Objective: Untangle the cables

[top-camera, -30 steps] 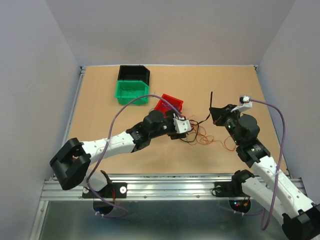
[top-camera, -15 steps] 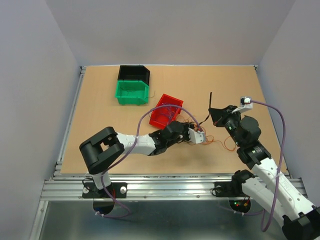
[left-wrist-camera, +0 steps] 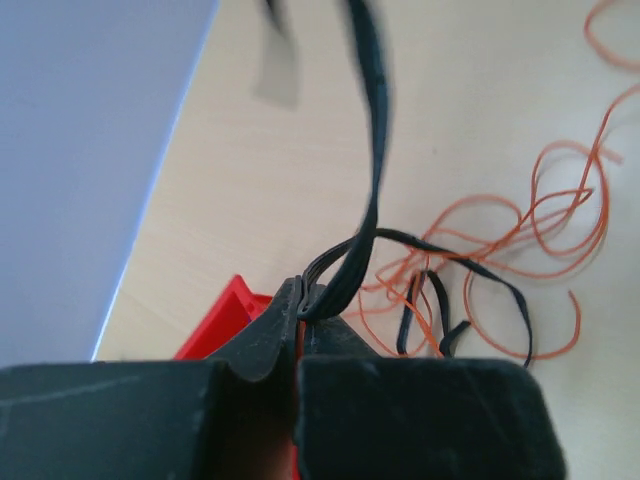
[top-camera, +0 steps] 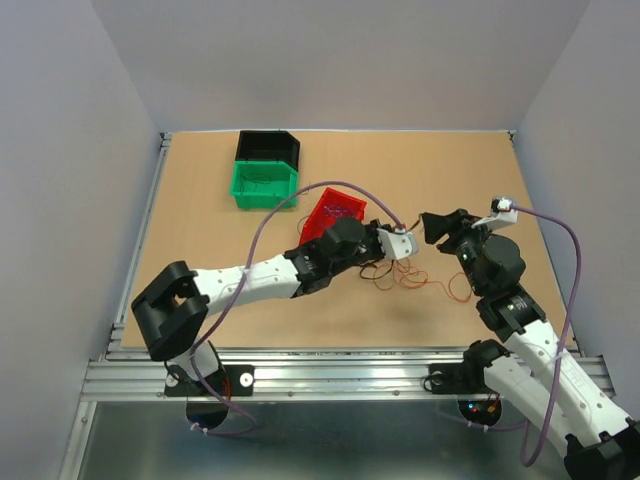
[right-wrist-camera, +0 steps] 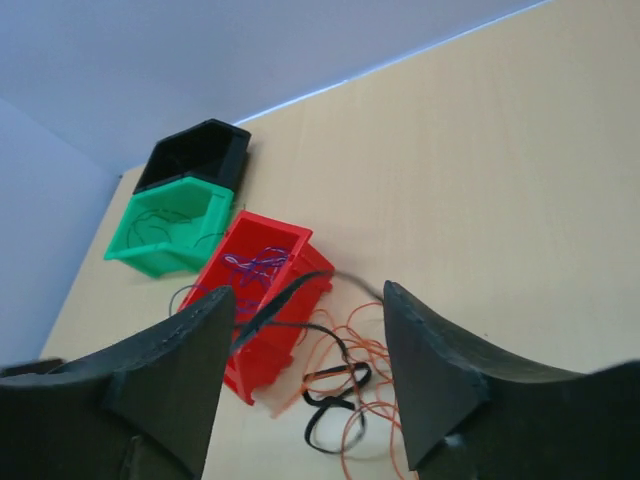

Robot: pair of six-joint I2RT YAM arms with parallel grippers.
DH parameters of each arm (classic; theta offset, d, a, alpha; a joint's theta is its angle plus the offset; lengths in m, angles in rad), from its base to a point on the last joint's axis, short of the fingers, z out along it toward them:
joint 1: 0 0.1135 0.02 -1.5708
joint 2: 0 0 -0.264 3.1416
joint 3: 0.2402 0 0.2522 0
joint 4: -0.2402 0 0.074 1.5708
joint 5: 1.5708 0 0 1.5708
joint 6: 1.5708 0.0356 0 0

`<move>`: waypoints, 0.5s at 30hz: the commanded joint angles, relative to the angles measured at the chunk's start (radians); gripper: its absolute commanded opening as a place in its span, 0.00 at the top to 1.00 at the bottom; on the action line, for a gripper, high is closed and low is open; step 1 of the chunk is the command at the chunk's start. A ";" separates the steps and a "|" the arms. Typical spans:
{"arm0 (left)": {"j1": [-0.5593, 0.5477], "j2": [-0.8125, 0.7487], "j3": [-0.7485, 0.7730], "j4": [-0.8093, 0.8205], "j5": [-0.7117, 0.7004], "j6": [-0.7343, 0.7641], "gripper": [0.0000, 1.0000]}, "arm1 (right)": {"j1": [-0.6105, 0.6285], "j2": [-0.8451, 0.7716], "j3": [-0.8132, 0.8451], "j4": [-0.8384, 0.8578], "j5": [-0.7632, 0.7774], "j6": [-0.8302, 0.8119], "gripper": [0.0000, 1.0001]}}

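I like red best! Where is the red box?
In the top view, the red box sits mid-table, right of the green box, just beyond the left arm.

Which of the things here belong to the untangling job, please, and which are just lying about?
Job: orange cables, black cable, left gripper shut on it, purple cables in the red bin.
Lying about: green bin, black bin.

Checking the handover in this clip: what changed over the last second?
The left tool swung right to the tangle and closed on the black cable. The right tool, which had held that cable up, opened and let it go. The orange cables, green bin, black bin and red bin stayed roughly in place.
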State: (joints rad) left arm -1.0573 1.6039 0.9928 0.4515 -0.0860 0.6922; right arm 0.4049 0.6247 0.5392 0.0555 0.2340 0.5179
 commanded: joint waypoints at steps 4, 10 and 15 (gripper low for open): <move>0.097 -0.260 0.182 -0.161 0.181 -0.200 1.00 | -0.008 0.013 -0.010 0.001 0.061 -0.062 0.22; 0.281 -0.348 0.283 -0.252 0.208 -0.285 1.00 | -0.006 0.104 0.002 0.018 0.005 -0.121 0.19; 0.408 -0.383 0.357 -0.243 0.243 -0.323 1.00 | -0.008 0.159 0.004 0.056 -0.089 -0.147 0.20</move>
State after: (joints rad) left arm -0.7097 1.2507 1.2751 0.2234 0.1333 0.4278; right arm 0.4049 0.7654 0.5392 0.0380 0.2264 0.4175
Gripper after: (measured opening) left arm 0.051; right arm 0.804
